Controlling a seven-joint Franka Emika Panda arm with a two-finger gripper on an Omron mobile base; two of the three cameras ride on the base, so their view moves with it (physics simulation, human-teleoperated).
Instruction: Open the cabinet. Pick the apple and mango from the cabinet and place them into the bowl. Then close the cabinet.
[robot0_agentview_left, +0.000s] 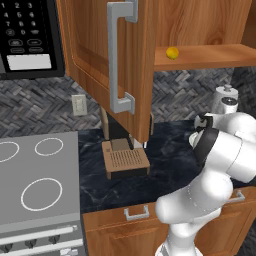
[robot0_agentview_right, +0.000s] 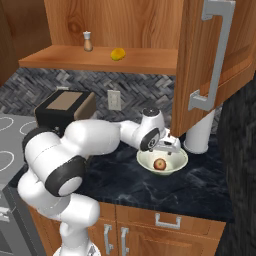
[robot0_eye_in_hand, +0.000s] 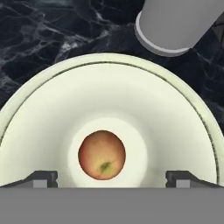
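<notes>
Claw (robot0_eye_in_hand: 112, 177) spread wide, holding nothing, just above the bowl (robot0_eye_in_hand: 175, 113). Apple (robot0_eye_in_hand: 102, 154) lies free at the bowl's centre, directly below the claw. Mango (robot0_agentview_right: 118, 54) on the cabinet (robot0_agentview_right: 200, 60) shelf, well above: likely light, firm, smooth; grip across its middle. Readable writing: digits on the microwave keypad.
</notes>
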